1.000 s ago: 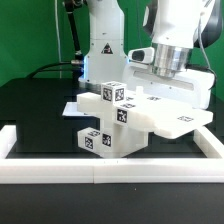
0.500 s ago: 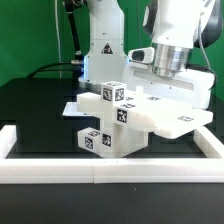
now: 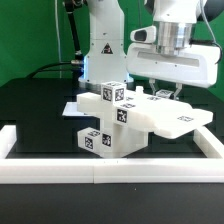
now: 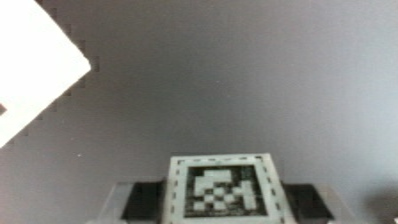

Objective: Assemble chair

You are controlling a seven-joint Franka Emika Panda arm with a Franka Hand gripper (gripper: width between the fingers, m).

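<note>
On my exterior feed, starting from the exterior view's left, I see the black table (image 3: 35,105) with the white border rail (image 3: 110,167) running across the front. Next comes the chair (image 3: 135,115), a partly built stack of white blocky parts standing just behind that rail: tagged cubes low down, a tagged block on top and a flat slab reaching toward the exterior view's right. The only markings I can make out are black-and-white square tags; none carries writing I can read. Behind the stack a thin flat white sheet lies on the table. Above the slab's far side hangs the gripper (image 3: 163,94), its fingertips apart behind the slab, around a small tagged cube; on this feed I cannot tell whether they touch it. On the wrist feed a tagged white piece (image 4: 222,187) sits right between the fingers (image 4: 134,200), so the jaws are pinched onto that small part, against blurred grey.
</note>
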